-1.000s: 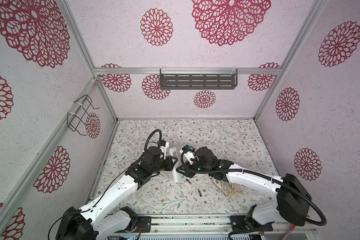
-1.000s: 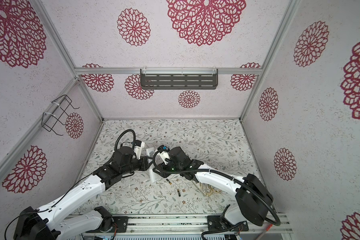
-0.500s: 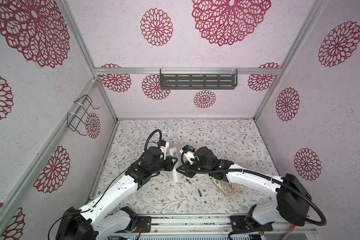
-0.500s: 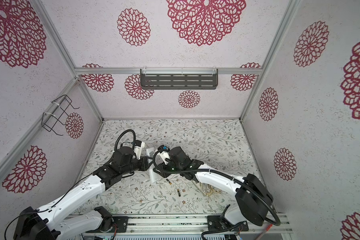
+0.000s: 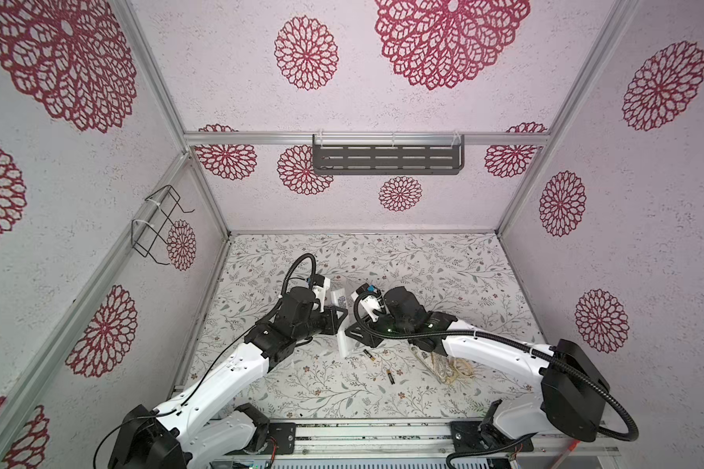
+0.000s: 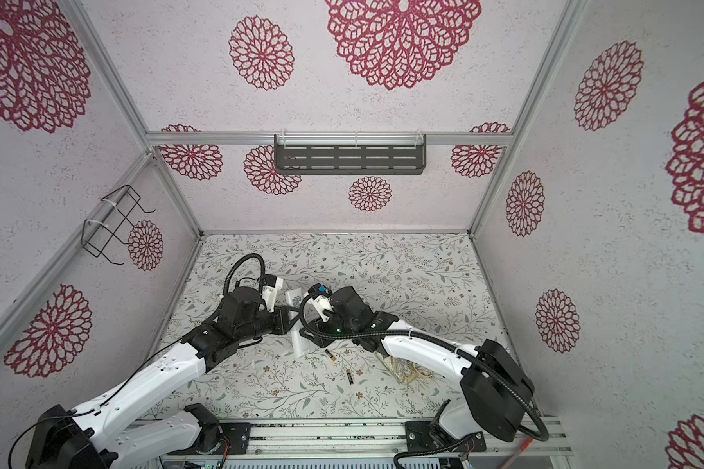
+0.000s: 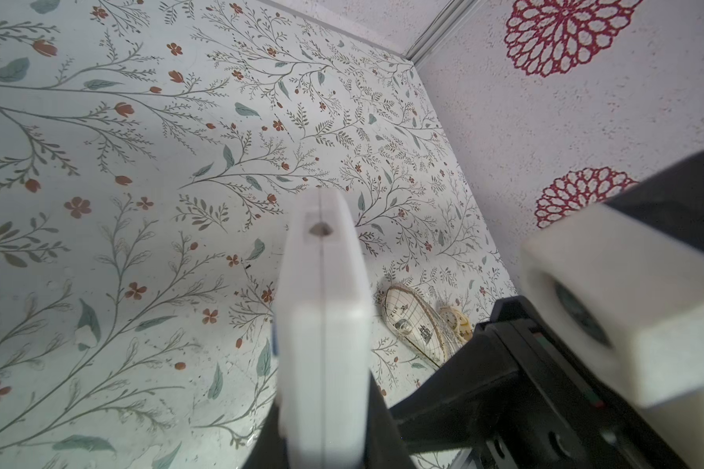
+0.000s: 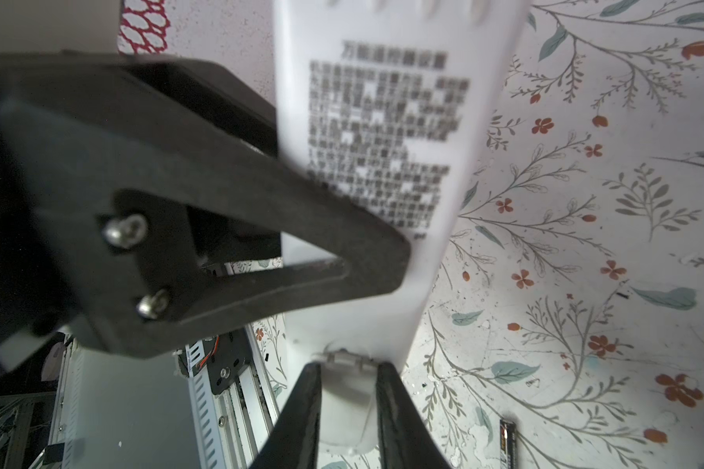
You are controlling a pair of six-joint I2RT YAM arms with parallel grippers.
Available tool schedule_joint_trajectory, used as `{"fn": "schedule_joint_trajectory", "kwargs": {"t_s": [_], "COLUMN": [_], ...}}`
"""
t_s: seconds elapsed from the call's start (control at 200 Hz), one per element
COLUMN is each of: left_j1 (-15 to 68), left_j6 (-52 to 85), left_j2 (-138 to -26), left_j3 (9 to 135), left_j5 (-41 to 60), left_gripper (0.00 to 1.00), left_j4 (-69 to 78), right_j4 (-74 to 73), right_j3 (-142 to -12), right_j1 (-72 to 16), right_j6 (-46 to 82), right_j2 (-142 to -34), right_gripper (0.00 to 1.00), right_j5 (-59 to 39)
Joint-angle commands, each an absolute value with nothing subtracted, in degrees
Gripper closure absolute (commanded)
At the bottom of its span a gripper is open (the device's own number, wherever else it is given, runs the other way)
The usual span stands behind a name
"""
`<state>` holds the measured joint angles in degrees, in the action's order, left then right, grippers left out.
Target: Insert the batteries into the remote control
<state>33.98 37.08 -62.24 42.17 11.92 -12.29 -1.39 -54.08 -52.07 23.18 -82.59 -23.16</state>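
— Remote control (image 5: 339,301) position?
— Mid-table, between the two grippers. The left gripper (image 5: 341,318) has its jaws closed across the remote's middle.
— Right gripper (image 8: 346,406)?
— Jaws narrow, pinching the remote's near end.
— Batteries (image 5: 369,356)?
— Both loose on the table (image 5: 444,276), outside either grip, right of that end and nearer.

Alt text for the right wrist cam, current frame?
A white remote, its back and blurred code sticker toward the camera, is gripped at its side by the left claw and pinched at the end farther from the lens by the right claw. One battery lies on the flowered table beside it.
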Motion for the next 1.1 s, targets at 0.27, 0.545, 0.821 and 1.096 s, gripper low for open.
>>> {"fn": "schedule_joint_trajectory", "kwargs": {"t_s": [0.27,0.545,0.821,1.096], "left_j1": [34.3,34.2,34.2,34.2], "left_j6": [36.9,37.0,37.0,36.8], "left_j2": [-61.0,-60.6,-60.3,-60.3], "left_j3": [40.9,40.7,40.6,40.7], "left_j5": [12.2,12.3,12.5,12.6], "left_gripper": [1.00,1.00,1.00,1.00], "left_j4": [-9.3,-9.1,-9.1,-9.3], "right_j4": [-6.3,-6.2,-4.0,-1.5], "right_j3": [-54.1,-53.6,-54.3,-56.1], "right_j1": [-53.7,-54.1,-54.3,-54.5], "right_j6": [24.8,25.1,24.0,23.3], "right_j2": [-75.5,-74.7,-74.6,-75.8], "right_gripper": [0.74,0.74,0.64,0.51], "right_j5": [-28.6,-28.5,-25.0,-21.6]}}
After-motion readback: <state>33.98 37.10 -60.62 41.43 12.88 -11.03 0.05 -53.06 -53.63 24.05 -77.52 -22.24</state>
